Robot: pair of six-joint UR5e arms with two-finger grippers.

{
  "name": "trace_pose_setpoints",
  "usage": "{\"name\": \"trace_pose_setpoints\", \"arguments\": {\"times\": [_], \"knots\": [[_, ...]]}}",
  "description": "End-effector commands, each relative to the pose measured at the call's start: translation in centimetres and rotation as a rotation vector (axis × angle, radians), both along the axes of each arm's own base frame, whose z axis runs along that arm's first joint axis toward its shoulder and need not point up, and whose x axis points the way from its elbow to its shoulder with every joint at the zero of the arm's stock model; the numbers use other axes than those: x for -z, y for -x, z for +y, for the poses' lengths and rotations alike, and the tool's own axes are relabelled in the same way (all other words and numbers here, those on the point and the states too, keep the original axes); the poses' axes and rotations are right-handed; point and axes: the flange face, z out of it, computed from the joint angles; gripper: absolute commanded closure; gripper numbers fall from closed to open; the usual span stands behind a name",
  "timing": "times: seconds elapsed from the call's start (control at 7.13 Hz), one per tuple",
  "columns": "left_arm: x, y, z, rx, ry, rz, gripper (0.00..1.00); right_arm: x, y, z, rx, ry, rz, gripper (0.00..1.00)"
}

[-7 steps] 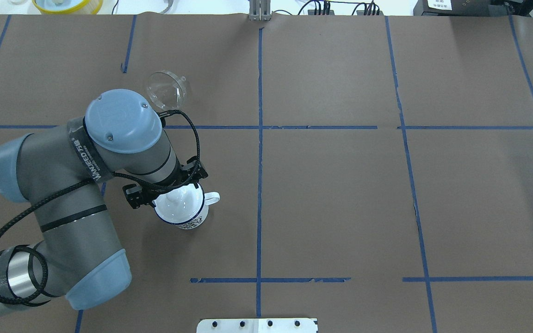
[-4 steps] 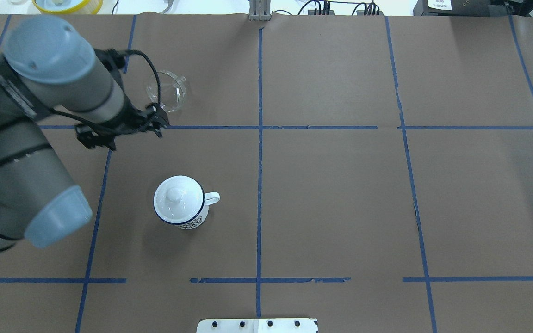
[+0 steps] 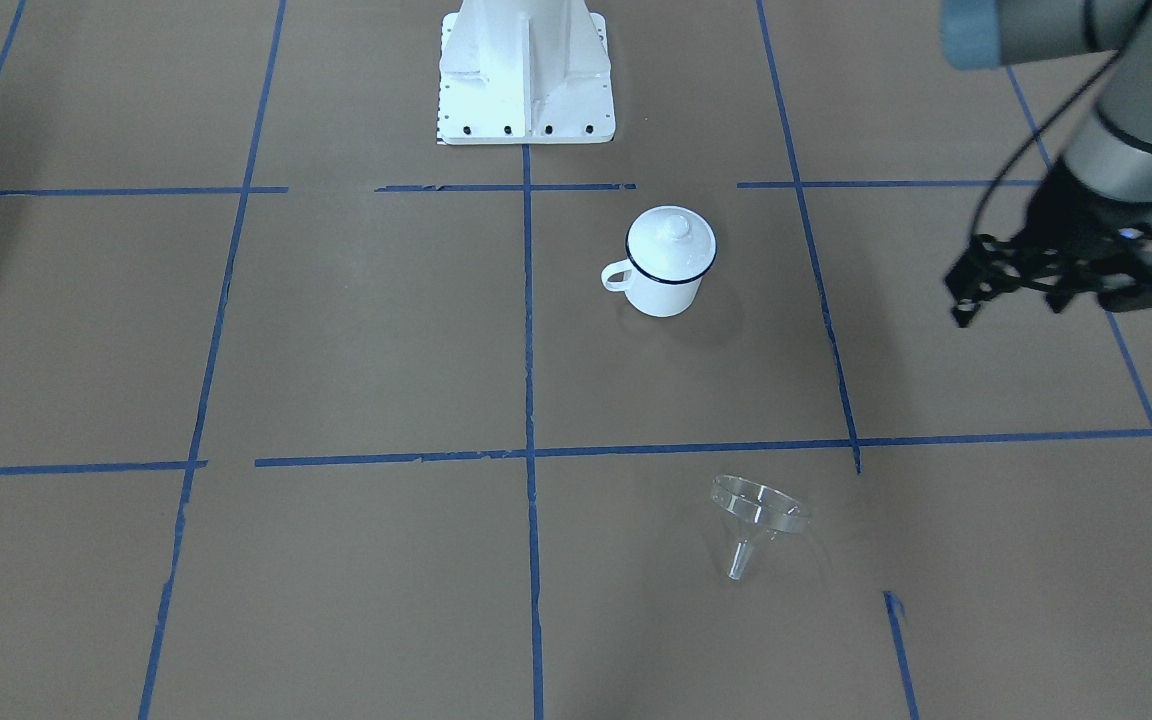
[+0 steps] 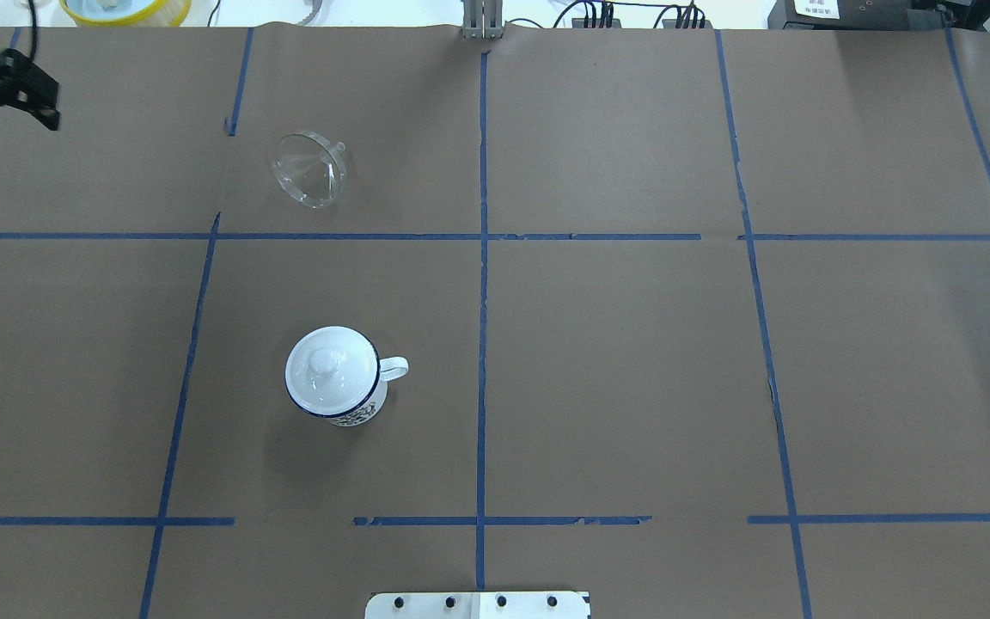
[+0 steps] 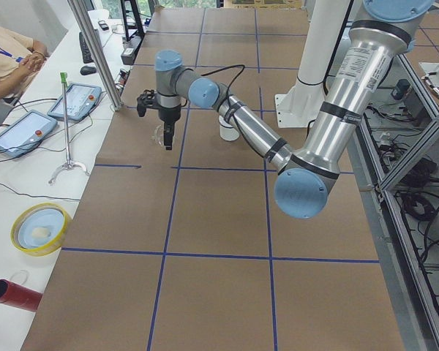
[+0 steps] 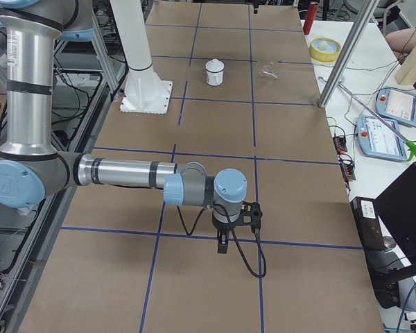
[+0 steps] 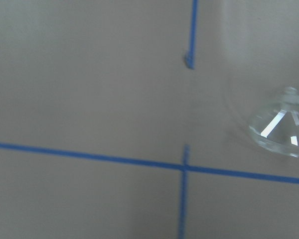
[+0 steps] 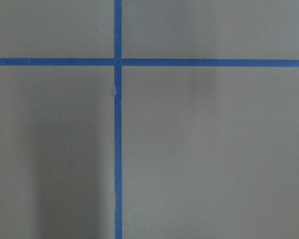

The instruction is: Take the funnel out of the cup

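Note:
The clear funnel (image 4: 310,169) lies on its side on the brown paper, apart from the cup; it also shows in the front view (image 3: 754,515) and at the right edge of the left wrist view (image 7: 284,124). The white cup (image 4: 336,374) with its blue rim stands upright with a white knobbed lid (image 3: 671,232) on it. My left gripper (image 5: 166,140) hangs above the table's far left part, well away from both; it is open. My right gripper (image 6: 222,244) shows only in the right side view, over bare paper, and it is open.
The white robot base (image 3: 524,70) stands behind the cup. A yellow-rimmed bowl (image 5: 38,228) and a red cylinder (image 5: 11,292) lie off the paper's edge. A metal post (image 5: 95,51) and operator tablets (image 5: 77,101) are beyond the far side.
My left arm has pulled away from the cup and swung to the far left corner. The lid stays on the cup. The funnel has not moved.

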Motion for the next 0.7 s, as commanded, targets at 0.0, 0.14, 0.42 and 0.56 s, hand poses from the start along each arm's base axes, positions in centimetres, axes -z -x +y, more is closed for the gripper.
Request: {"name": "trace_pose_setpoints", "arguments": {"times": [0.0, 0.14, 0.42, 0.56], "knots": [[-10.8, 15.1, -2.1, -0.104, -0.057, -0.056, 0.01, 0.0, 0.0, 0.0, 0.000, 0.000, 0.000, 0.00], [-16.3, 20.7, -2.0, -0.134, -0.041, -0.067, 0.00, 0.0, 0.0, 0.0, 0.000, 0.000, 0.000, 0.00], [-22.1, 23.4, 0.2, -0.144, -0.052, -0.027, 0.00, 0.0, 0.0, 0.0, 0.000, 0.000, 0.000, 0.00], [-22.2, 22.3, 4.2, -0.123, -0.062, -0.014, 0.00, -0.1, 0.0, 0.0, 0.000, 0.002, 0.000, 0.00]]}}
